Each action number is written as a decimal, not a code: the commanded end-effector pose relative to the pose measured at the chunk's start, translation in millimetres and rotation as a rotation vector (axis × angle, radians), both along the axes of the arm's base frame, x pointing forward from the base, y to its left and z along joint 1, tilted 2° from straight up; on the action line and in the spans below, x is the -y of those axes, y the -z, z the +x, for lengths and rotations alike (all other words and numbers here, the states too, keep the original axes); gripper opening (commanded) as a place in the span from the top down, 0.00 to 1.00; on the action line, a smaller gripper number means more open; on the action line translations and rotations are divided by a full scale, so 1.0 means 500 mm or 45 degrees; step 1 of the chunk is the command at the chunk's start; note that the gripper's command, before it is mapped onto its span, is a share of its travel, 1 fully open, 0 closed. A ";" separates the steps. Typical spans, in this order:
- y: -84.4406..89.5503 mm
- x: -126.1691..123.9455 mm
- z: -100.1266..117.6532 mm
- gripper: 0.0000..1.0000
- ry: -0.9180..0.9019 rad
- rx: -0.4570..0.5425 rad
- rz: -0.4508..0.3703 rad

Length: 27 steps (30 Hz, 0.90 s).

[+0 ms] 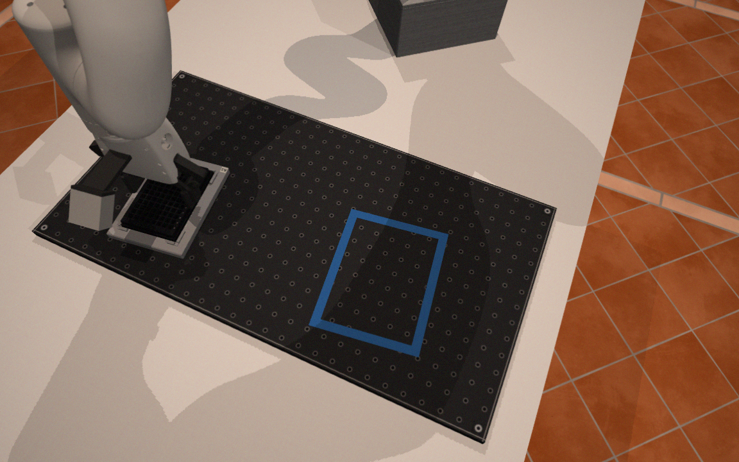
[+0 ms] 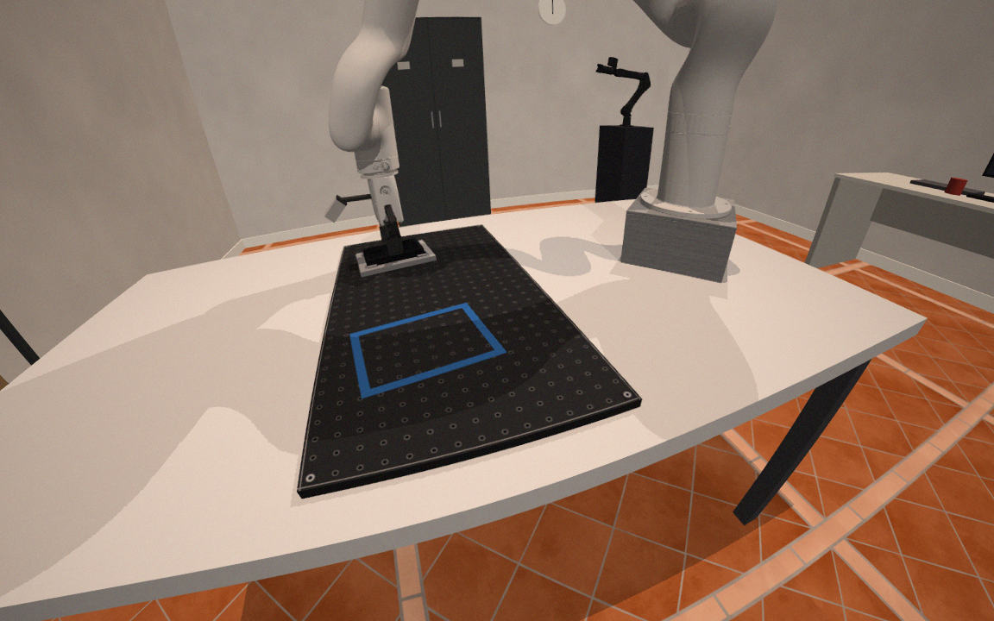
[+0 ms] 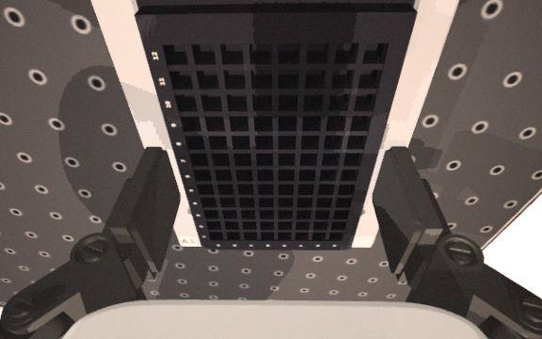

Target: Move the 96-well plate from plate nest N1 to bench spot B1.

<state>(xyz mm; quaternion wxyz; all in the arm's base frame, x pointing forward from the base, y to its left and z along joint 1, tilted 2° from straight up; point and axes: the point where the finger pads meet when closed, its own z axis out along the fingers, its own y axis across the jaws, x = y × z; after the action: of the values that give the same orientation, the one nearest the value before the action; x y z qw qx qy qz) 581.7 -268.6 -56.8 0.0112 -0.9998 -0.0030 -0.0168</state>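
The black 96-well plate [image 1: 160, 208] sits flat in the light grey plate nest [image 1: 172, 206] at the left end of the black deck. It also shows in the wrist view [image 3: 276, 137] and small in the exterior view [image 2: 396, 251]. My gripper [image 3: 275, 171] is open, low over the plate, with one finger outside each long side and a gap to each side. It shows in the top view [image 1: 154, 172] and in the exterior view [image 2: 391, 231]. The blue taped outline [image 1: 380, 281] lies on the deck to the right and holds nothing; it also shows in the exterior view [image 2: 424, 347].
The black perforated deck [image 1: 303, 230] lies on a white table. The arm's grey base block [image 1: 438, 22] stands at the table's far side. A small grey camera box [image 1: 90, 203] hangs from the wrist beside the nest. Tiled floor lies beyond the table's right edge.
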 end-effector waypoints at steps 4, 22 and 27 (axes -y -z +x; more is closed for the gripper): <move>0.007 0.001 0.002 0.00 0.000 0.002 -0.001; 0.014 0.001 0.003 0.00 0.000 0.003 -0.001; 0.014 0.001 0.003 0.00 0.000 0.003 -0.001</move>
<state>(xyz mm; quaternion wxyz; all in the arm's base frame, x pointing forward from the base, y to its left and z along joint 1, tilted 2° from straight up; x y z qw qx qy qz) 582.0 -268.5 -64.7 0.0113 -0.9998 -0.0030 -0.0168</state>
